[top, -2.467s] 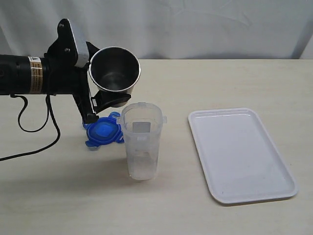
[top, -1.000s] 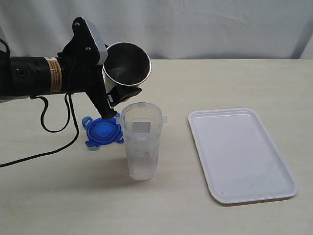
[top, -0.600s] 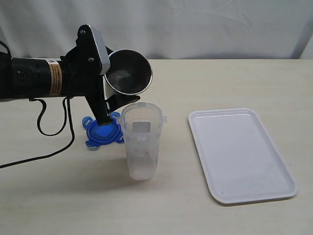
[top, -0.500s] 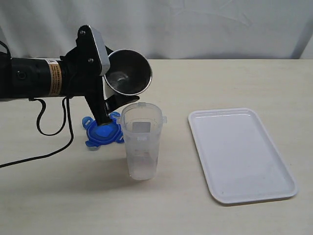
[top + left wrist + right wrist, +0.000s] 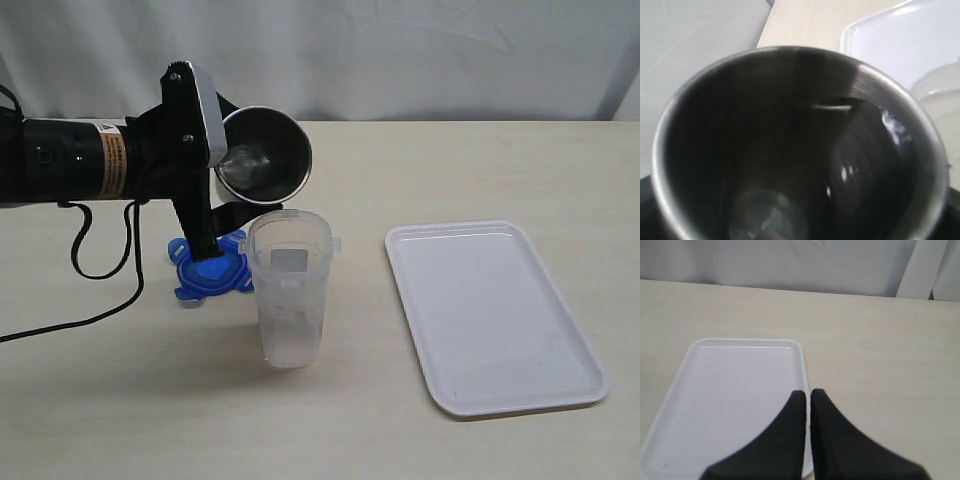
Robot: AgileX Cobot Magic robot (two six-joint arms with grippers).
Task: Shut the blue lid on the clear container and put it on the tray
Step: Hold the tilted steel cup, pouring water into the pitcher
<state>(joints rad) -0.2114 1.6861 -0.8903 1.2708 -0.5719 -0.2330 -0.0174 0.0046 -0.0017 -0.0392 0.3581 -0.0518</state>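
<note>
- left gripper (image 5: pixel 232 200): jaws clamped around a steel cup (image 5: pixel 262 158), which is held up off the table (image 5: pixel 420 170).
- the cup is tipped over on its side, mouth turned toward the tray side and slightly down. in the left wrist view only its dark inside (image 5: pixel 800 150) is seen; the fingers are shown blurred at the lower left and right edges there.
- the cup's lower lip is held just above the rear rim of the clear container (image 5: pixel 290 290). whether the two touch cannot be told.
- the clear container is stood upright on the table, open at the top, with a whitish patch on its wall. it is set well apart from the tray (image 5: pixel 495 315), to that tray's left in the exterior view.
- the blue lid (image 5: pixel 215 272) is laid flat on the table, just behind and left of the container, flaps spread. part of it is hidden by one dark finger of the left gripper.
- right gripper (image 5: pixel 808 395): jaws pressed together, nothing gripped. it is held clear of the tray (image 5: pixel 730 390); it is not caught in the exterior view.
</note>
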